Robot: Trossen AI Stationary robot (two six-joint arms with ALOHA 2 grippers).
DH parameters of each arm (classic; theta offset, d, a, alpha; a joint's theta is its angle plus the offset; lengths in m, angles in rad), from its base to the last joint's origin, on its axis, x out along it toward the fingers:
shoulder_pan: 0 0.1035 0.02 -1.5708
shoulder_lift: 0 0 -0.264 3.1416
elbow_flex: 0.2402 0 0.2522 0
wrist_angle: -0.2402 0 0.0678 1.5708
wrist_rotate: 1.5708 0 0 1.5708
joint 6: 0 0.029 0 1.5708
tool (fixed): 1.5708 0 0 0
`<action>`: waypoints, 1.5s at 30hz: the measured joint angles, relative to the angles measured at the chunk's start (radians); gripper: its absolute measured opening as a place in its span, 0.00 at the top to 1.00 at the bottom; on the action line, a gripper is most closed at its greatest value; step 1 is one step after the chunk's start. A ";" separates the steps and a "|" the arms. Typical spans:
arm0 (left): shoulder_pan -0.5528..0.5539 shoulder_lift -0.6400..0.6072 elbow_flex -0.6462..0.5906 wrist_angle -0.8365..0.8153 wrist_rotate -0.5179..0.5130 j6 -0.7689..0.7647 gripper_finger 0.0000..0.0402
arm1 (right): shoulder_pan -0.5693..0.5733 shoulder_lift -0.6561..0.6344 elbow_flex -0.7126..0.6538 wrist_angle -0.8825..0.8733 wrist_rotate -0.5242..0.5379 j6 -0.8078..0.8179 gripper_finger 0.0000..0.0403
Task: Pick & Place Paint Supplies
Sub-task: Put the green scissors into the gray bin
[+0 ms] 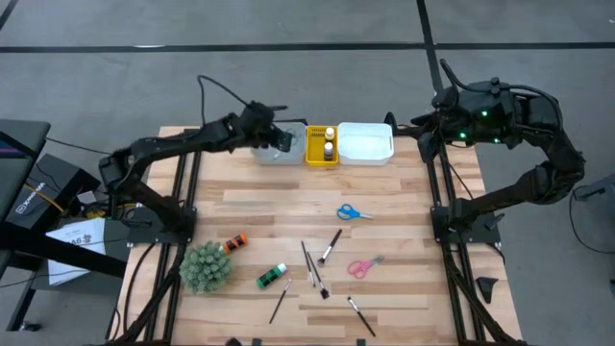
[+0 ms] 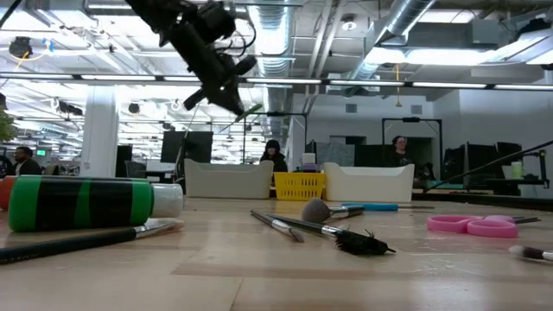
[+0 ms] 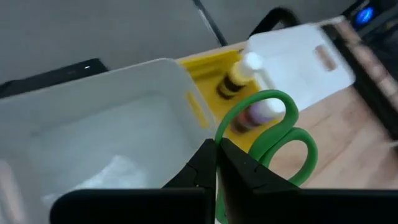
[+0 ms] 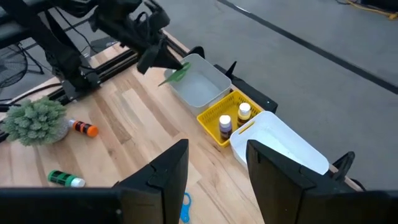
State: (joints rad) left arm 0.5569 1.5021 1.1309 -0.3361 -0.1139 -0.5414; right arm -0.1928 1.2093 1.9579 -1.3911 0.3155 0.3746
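Note:
My left gripper (image 3: pixel 216 158) is shut on green-handled scissors (image 3: pixel 273 134) and hangs in the air over the grey tray (image 1: pixel 269 154) at the table's far edge. Beside it stand a yellow tray (image 1: pixel 322 154) holding two small bottles (image 3: pixel 239 74) and a white tray (image 1: pixel 365 144). My right gripper (image 4: pixel 217 165) waits open, high over the far right corner, with nothing between its fingers. Blue scissors (image 1: pixel 354 212), pink scissors (image 1: pixel 363 266), a green bottle (image 1: pixel 271 277), an orange bottle (image 1: pixel 233 243) and several brushes (image 1: pixel 330 246) lie flat on the table. My left gripper pinches the green scissors between its two fingers just behind the handle loops (image 3: pixel 225 140). The loops stick out past the fingertips; the blades are hidden by the gripper. The fingers slant down toward the right. The scissors are lifted clear above the grey tray.
A spiky green plant ball (image 1: pixel 206 266) stands at the near left. The three trays line the far edge. Bare wood lies between the trays and the blue scissors. In the low view, people sit in the room behind the table.

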 joint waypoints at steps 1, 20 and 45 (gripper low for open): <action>0.024 0.000 0.000 -0.001 0.020 0.026 1.00 | 0.000 0.000 0.000 0.000 0.000 0.007 0.61; 0.151 0.267 0.301 -0.162 0.172 0.487 1.00 | -0.131 0.009 0.001 0.000 -0.017 0.034 0.61; 0.208 0.606 0.577 -0.456 0.111 0.746 1.00 | -0.151 0.041 0.000 -0.001 -0.024 0.045 0.61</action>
State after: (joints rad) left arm 0.7647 2.1083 1.7081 -0.7924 -0.0025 0.2043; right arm -0.3439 1.2503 1.9576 -1.3922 0.2913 0.4198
